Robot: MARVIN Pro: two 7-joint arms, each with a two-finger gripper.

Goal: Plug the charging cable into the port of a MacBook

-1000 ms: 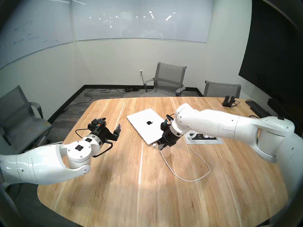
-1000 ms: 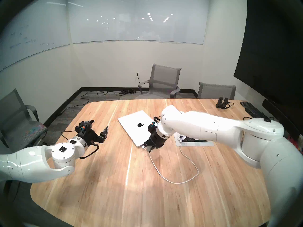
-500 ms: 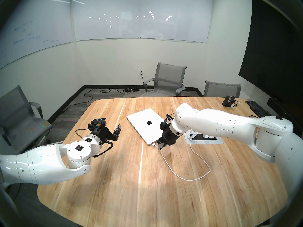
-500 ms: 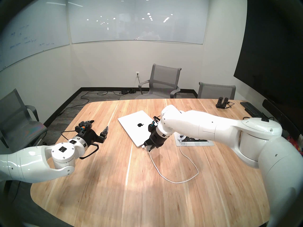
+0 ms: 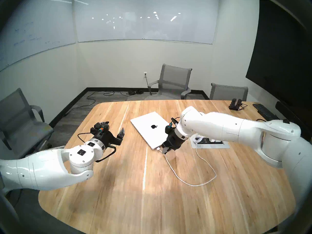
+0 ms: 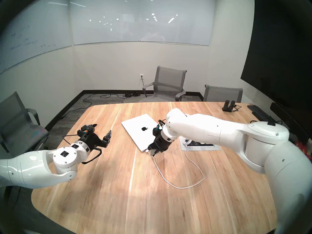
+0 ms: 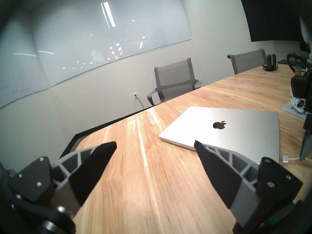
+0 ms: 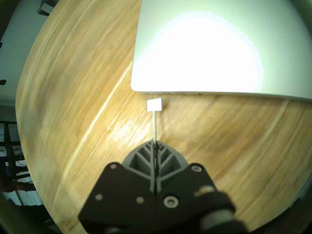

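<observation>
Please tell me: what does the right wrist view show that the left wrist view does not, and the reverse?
Only the right wrist view shows the right gripper shut on the charging cable, and a gap between its connector and the MacBook edge. Only the left wrist view shows the open left gripper, the apple logo and the chairs. Both show the closed MacBook, the connector and the wooden table.

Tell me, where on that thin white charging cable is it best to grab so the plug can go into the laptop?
Probably on the cord just behind the flat connector, coming from above, as the right gripper does. Its jaws are shut on the charging cable there, so the connector sticks out free, square to the MacBook edge, with a small gap left. Whether the short free cord flexes, I cannot tell.
</observation>
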